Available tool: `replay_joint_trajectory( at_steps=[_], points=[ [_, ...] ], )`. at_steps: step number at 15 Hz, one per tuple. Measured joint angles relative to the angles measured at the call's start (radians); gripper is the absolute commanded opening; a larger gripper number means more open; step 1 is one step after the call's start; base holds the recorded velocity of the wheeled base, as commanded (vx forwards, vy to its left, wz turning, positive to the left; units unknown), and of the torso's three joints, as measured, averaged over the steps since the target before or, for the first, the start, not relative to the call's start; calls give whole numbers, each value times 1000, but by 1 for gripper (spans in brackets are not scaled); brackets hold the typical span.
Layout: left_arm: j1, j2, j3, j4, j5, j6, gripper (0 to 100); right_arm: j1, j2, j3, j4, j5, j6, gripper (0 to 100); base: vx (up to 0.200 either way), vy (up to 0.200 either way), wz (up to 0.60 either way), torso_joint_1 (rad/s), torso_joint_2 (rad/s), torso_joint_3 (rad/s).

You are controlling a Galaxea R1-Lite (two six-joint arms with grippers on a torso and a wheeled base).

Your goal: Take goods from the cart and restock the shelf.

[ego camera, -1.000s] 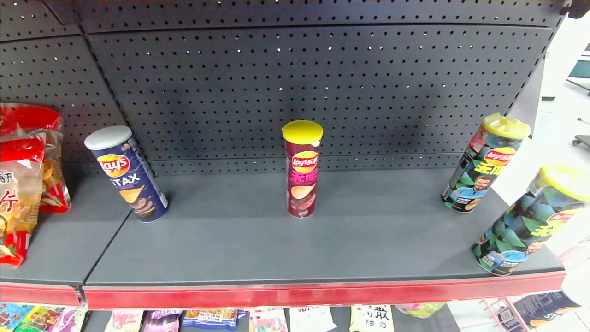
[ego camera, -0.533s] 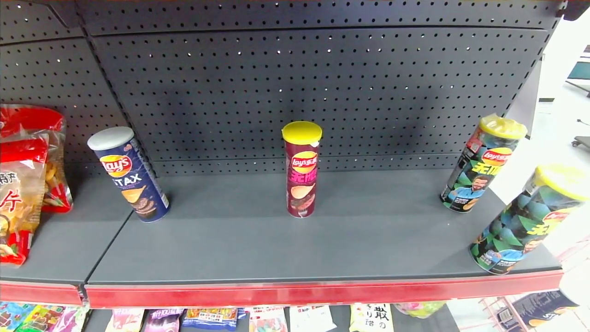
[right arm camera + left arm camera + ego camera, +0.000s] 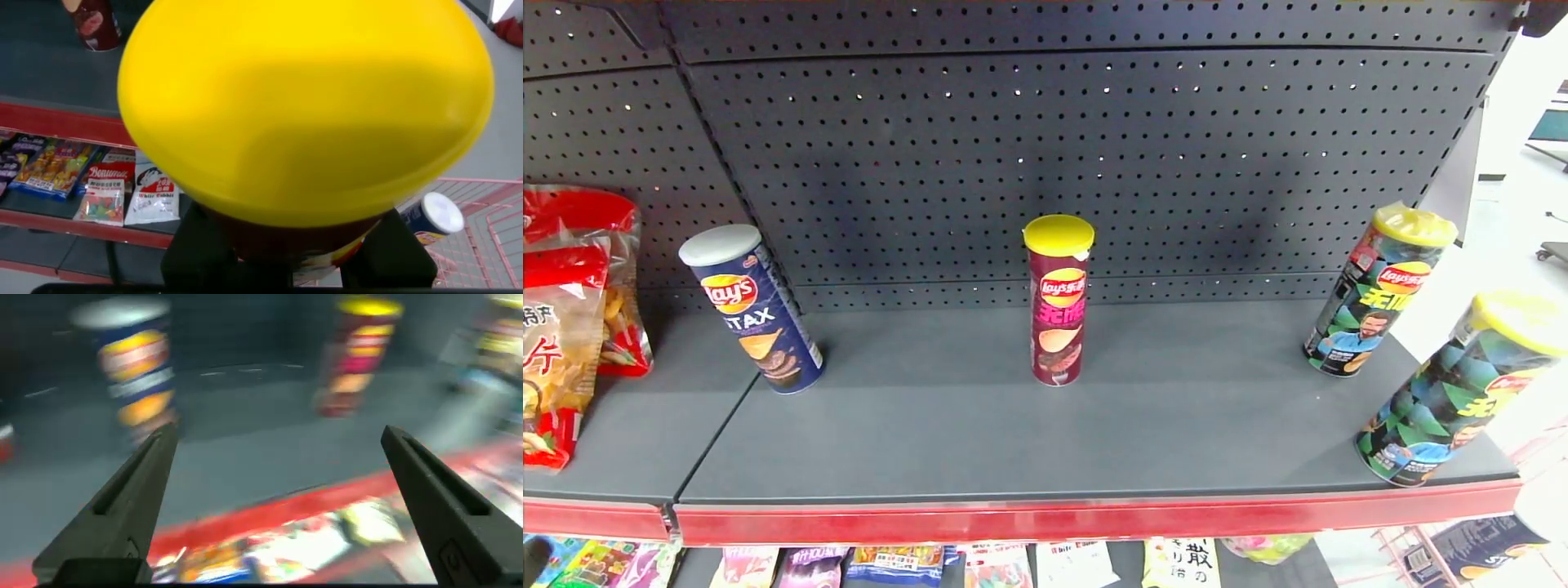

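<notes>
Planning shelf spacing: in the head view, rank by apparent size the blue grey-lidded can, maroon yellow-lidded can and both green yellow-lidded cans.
1. Front green can, though nearest the camera.
2. Blue can, maroon can, rear green can: alike.

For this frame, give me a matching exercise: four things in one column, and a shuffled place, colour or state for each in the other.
Things:
1. blue chip can
2. maroon chip can
3. red snack bags
4. left end effector

Matches:
A. wide open
B. grey lid
C. middle of the shelf
D. leftmost on the shelf

Pairs: 1-B; 2-C; 3-D; 4-A
</notes>
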Motion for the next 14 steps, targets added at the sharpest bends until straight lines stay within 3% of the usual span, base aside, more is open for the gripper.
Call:
replay_joint_trajectory(
  at_steps=[2, 3, 5, 7, 8, 11, 14],
  points=[
    [-36, 214, -73, -86, -224, 36, 100, -6, 24, -23, -2, -4, -3, 0, 0, 0, 0, 0, 0, 0],
    [-50, 325, -99, -128, -331, 75, 100, -7, 45, -41, -4, -12, -4, 0, 0, 0, 0, 0, 0, 0],
    [-68, 520, -139, -177, -450, 181, 100, -7, 74, -64, -7, -10, -4, 0, 0, 0, 0, 0, 0, 0],
    [-93, 710, -188, -227, -512, 289, 100, -1, 92, -73, -7, -7, 0, 0, 0, 0, 0, 0, 0, 0],
    [-111, 792, -214, -257, -527, 320, 100, -1, 99, -74, -7, -8, 5, 0, 0, 0, 0, 0, 0, 0],
    [-187, 1022, -311, -377, -543, 358, 100, 1, 107, -72, -7, -7, 11, 0, 0, 0, 0, 0, 0, 0],
    [-241, 1206, -446, -436, -534, 363, 100, 1, 113, -76, -7, -10, 18, 0, 0, 0, 0, 0, 0, 0]
  ],
)
